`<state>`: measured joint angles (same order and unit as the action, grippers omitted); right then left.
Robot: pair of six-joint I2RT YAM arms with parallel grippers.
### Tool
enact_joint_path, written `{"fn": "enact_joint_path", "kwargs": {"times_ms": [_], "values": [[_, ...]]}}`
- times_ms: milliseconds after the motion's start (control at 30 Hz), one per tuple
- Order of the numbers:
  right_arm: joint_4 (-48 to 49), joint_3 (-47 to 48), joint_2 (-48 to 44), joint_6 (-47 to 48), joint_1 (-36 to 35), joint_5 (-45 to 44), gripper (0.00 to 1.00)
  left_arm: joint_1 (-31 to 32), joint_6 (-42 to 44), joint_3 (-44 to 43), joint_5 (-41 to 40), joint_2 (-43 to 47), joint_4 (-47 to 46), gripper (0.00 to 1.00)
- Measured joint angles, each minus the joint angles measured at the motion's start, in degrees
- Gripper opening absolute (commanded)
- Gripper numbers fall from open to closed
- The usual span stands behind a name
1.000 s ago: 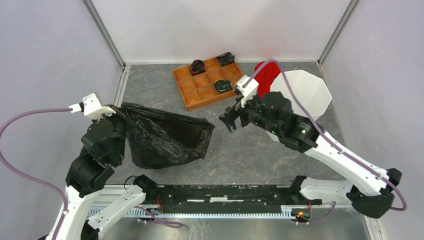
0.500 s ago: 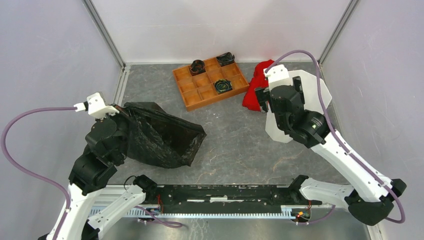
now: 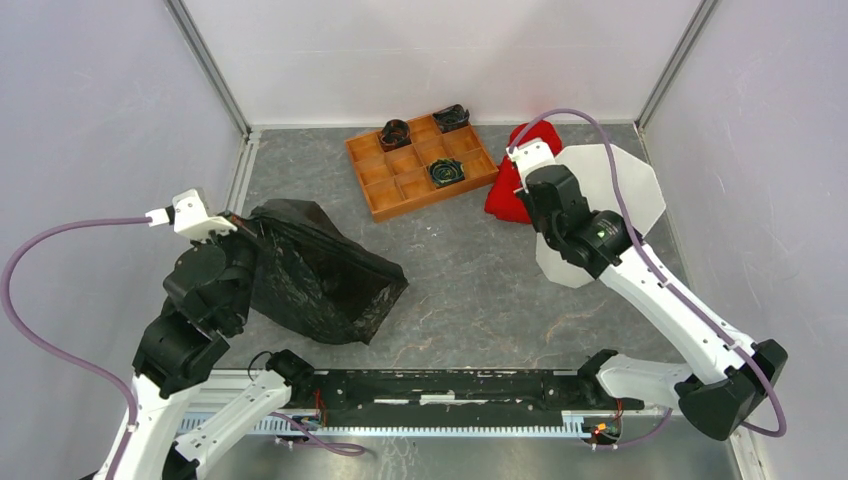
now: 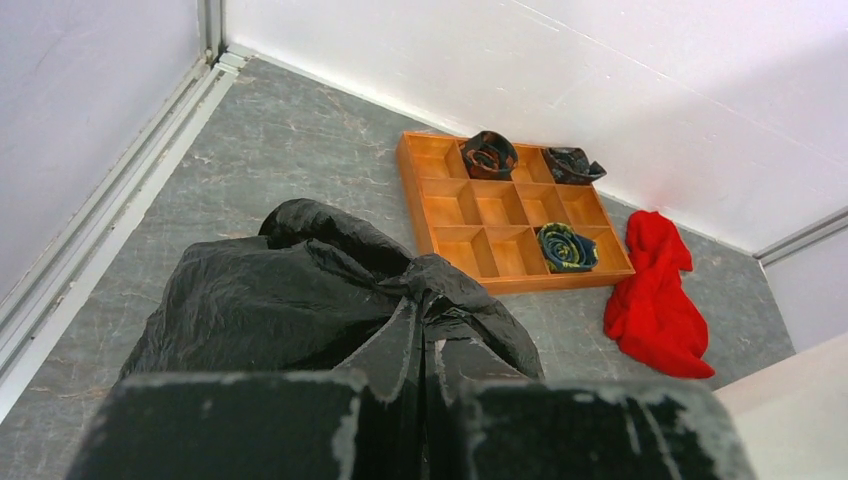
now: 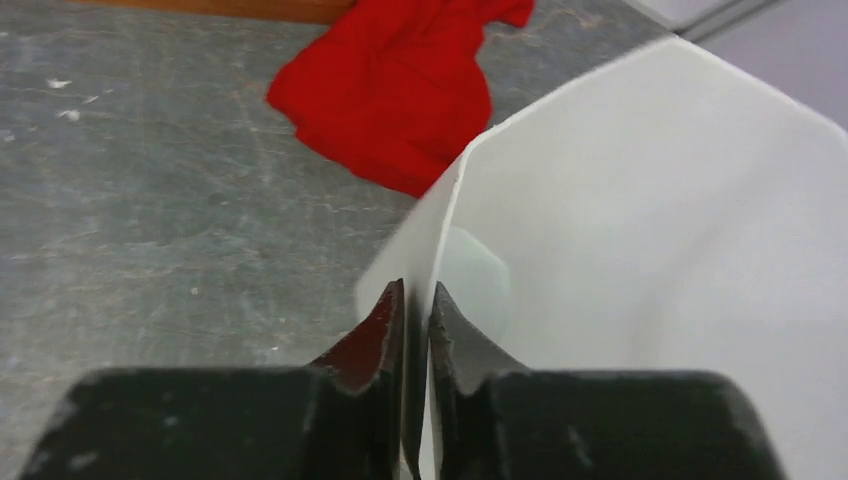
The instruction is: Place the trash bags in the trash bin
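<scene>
The black trash bag [image 3: 320, 285] hangs crumpled over the left of the table. My left gripper [image 3: 248, 230] is shut on its gathered edge. In the left wrist view the bag [image 4: 300, 300] bunches up between the closed fingers of that gripper [image 4: 428, 330]. The white trash bin [image 3: 620, 185] stands at the right. My right gripper [image 3: 540, 212] is at its left rim. In the right wrist view this gripper [image 5: 415, 295] is shut on the thin wall of the bin [image 5: 650, 250], one finger inside and one outside.
A red cloth [image 3: 505, 195] lies just left of the bin, also seen ahead of the right fingers [image 5: 400, 90]. An orange-brown compartment tray [image 3: 420, 165] with a few dark rolled items sits at the back centre. Walls close in on three sides.
My right gripper swung from the table's middle over to the bin and shut on its rim. The bag in my left gripper has sagged and drawn leftward.
</scene>
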<state>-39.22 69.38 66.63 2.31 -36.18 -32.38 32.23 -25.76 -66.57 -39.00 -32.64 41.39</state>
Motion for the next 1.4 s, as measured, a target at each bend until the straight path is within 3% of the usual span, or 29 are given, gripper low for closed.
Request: {"fn": "enact_joint_path", "kwargs": {"times_ms": [33,167,333,533,767,933,1400], "values": [[0.2,0.0,0.0,-0.4,0.0,1.0,0.01,0.0,0.0,0.0,0.2,0.1,0.0,0.02],[-3.4,0.2,0.3,-1.0,0.0,5.5,0.01,0.0,0.0,0.0,0.3,0.3,0.0,0.02],[-6.4,2.5,-0.3,1.6,-0.7,18.3,0.00,0.0,0.0,0.0,0.1,0.8,0.0,0.02],[-2.0,3.0,-0.5,-0.5,-7.4,33.7,0.00,0.0,0.0,-0.2,0.1,0.8,0.0,0.02],[2.2,10.9,11.5,-0.6,-18.0,33.7,0.01,0.0,0.0,-1.5,0.1,1.0,0.8,0.02],[3.8,11.7,13.1,-0.5,-21.4,33.8,0.02,0.0,-0.1,-2.9,-0.7,2.0,2.6,0.02],[-1.4,17.1,15.0,-1.0,-24.3,24.0,0.78,0.0,0.0,-5.5,-3.8,1.8,2.9,0.02]]}}
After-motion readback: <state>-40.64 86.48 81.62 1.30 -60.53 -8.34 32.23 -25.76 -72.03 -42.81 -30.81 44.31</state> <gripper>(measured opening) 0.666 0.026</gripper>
